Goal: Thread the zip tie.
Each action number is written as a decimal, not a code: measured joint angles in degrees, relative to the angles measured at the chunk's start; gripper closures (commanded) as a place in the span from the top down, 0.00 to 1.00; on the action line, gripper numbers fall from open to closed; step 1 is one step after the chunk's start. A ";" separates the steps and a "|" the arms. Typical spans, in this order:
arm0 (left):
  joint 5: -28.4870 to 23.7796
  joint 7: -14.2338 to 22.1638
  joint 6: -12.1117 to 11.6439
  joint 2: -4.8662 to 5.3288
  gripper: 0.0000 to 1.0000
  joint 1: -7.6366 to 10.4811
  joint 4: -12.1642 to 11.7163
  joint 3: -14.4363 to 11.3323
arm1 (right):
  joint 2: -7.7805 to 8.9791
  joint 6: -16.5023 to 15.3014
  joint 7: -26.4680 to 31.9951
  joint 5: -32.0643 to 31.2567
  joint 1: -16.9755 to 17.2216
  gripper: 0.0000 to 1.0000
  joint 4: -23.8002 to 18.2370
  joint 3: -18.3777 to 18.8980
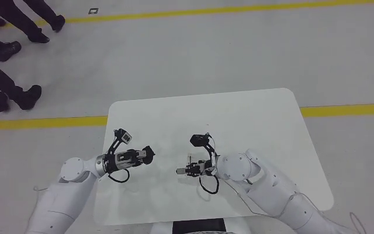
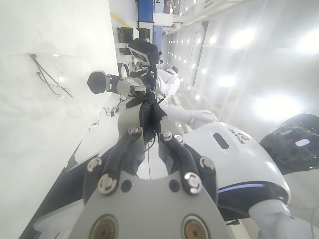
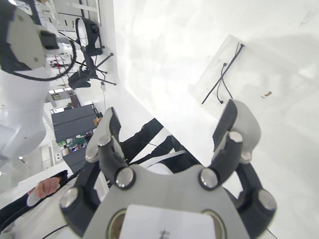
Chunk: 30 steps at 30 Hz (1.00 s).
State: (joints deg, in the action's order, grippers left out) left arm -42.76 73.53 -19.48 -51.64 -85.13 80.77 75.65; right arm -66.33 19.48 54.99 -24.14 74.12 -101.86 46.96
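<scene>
Above the near half of the table [image 1: 234, 111], your left gripper [image 2: 149, 110] is hovering with its two black pads pressed together, tip against tip; whether anything thin is caught between them cannot be told from here. In the top view that same left gripper [image 1: 147, 154] is pointing across the table toward the other arm, held off the surface. Facing it, and separated from it by a stretch of bare white tabletop, your right gripper [image 3: 172, 110] is holding its fingers spread wide apart, the ribbed pads turned inward toward each other and the table showing between them. From above, the right gripper [image 1: 182, 171] is sitting a little nearer the robot's edge than the left one, with its tips aimed back at its partner, and the left wrist camera is catching it side-on [image 2: 97, 83]. Farther out, beyond the open fingertips, three black zip ties [image 3: 224, 72] are lying loose and crossed over one another, one fairly straight and the others curved. They are resting on a clear sheet [image 3: 219, 58] that is lying flat on the tabletop. The left wrist camera is showing the same zip ties [image 2: 51, 77] on that sheet [image 2: 64, 63], apart from both grippers and touched by neither.
</scene>
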 measured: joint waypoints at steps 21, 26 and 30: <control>0.00 0.00 0.00 0.00 0.00 0.00 0.00 0.00 | -2.51 0.00 2.83 1.55 -5.50 1.00 5.07 -2.75; 0.00 0.00 0.00 0.00 0.00 0.00 0.00 0.00 | -4.60 0.00 3.95 1.36 -7.64 1.00 10.26 -2.49; 0.00 0.00 0.00 0.00 0.00 0.00 0.00 0.00 | -5.07 0.00 4.54 1.20 -7.93 1.00 10.95 -2.44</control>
State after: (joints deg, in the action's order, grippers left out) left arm -42.76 73.53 -19.48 -51.64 -85.13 80.77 75.65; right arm -71.40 19.48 59.53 -22.94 66.19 -90.91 44.53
